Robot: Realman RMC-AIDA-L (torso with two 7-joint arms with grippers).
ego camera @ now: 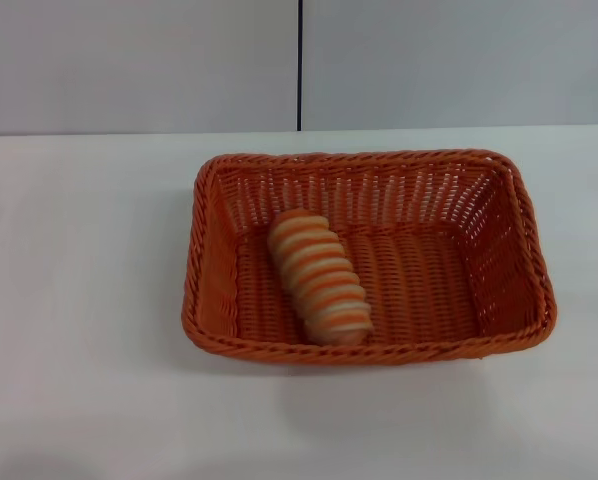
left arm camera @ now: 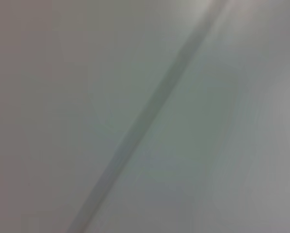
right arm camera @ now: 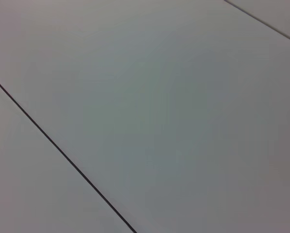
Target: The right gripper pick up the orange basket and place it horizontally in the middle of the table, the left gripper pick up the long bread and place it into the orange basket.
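Both steps are judged done: the orange basket [ego camera: 369, 258] is set lengthwise across the middle of the white counter [ego camera: 79, 300], and the long bread [ego camera: 319, 277] is laid inside it, left of centre. Neither pincer is seen, so places relative to them cannot be told; the left is open and the right part open. Nothing else is seen in the way

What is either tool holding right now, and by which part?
Nothing is held. The bread lies loose inside the basket on the table, and neither tool appears in any view.
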